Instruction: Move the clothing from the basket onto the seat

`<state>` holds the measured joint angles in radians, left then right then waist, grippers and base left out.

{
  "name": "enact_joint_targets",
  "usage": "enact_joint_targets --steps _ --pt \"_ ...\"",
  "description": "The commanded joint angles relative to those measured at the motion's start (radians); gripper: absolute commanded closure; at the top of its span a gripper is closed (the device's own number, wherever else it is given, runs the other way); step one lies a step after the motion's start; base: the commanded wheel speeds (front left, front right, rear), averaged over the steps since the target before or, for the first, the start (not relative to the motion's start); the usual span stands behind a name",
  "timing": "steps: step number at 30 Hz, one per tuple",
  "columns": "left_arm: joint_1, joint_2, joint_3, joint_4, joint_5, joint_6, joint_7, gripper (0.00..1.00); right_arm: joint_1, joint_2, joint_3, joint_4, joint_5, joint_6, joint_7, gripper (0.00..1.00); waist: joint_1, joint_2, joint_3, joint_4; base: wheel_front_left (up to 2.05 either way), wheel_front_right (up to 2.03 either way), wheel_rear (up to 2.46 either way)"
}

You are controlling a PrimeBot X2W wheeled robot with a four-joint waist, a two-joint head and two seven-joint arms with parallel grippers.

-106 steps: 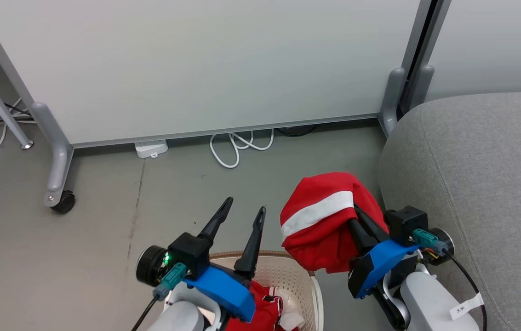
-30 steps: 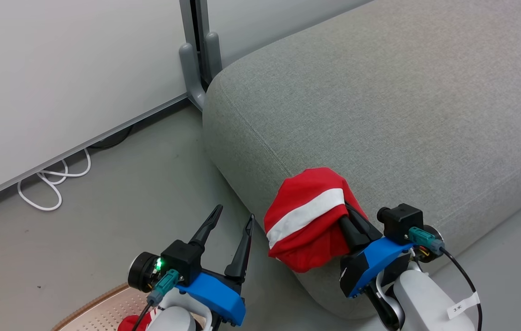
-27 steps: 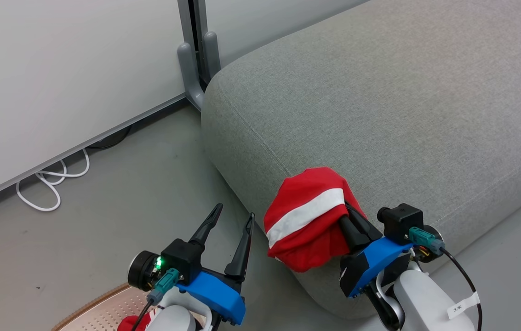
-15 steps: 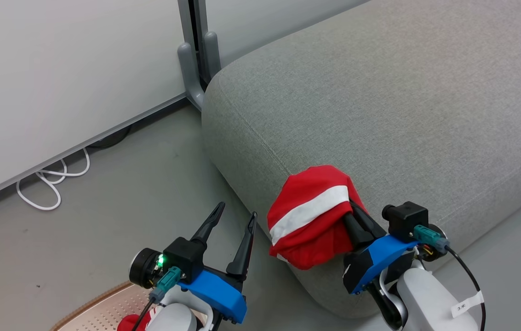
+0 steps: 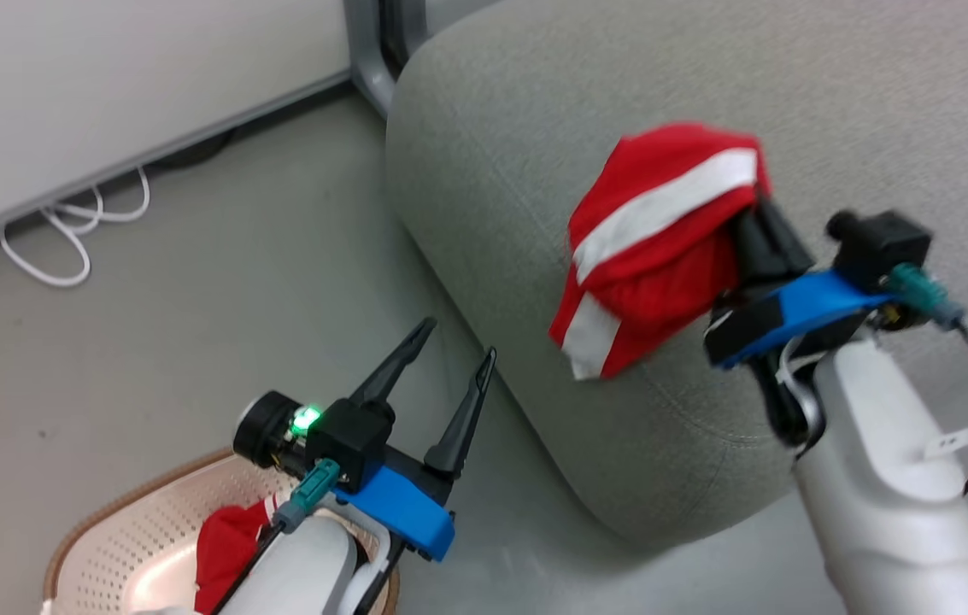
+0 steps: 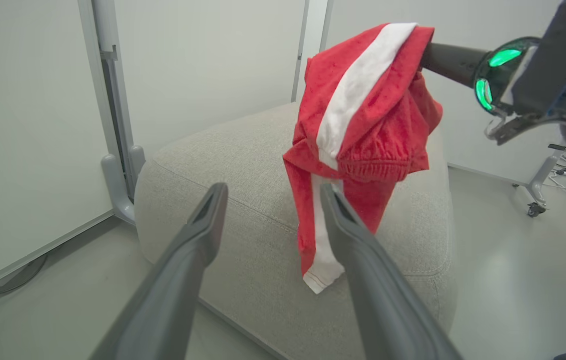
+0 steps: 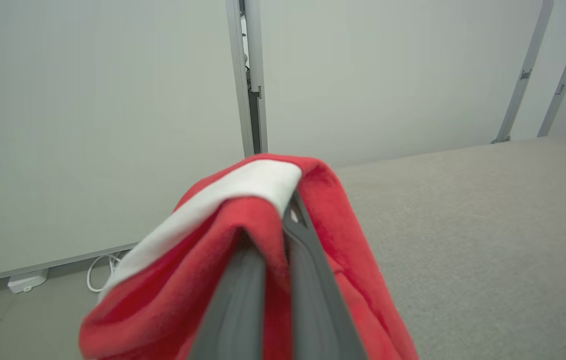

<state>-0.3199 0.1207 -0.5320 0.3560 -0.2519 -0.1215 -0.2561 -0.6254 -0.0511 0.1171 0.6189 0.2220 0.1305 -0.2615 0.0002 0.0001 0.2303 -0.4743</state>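
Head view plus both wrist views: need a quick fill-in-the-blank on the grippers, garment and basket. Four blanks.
1. The right gripper is ____ on the red garment.
2. The garment hangs over the seat and has a ____ stripe.
3. The left gripper is ____, holding nothing.
4. More red clothing lies in the ____ beside the left arm.

Missing words: shut; white; open; basket.
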Motion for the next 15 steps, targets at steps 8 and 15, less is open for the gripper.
enact_joint_targets --steps 8,15 --pt "-0.094 0.105 -0.057 -0.154 0.017 -0.01 0.055 0.0 -0.197 -0.049 -0.213 -0.063 -0.07 0.001 0.002 1.0 -0.0002 -0.0001 0.238 0.093 0.0 0.0 0.0" --pt "-0.139 0.188 -0.096 -0.3 0.02 -0.011 0.098 0.0 -0.292 -0.148 -0.356 -0.134 -0.072 0.001 0.043 1.0 -0.0002 -0.0001 0.364 0.121 0.0 0.0 0.0"
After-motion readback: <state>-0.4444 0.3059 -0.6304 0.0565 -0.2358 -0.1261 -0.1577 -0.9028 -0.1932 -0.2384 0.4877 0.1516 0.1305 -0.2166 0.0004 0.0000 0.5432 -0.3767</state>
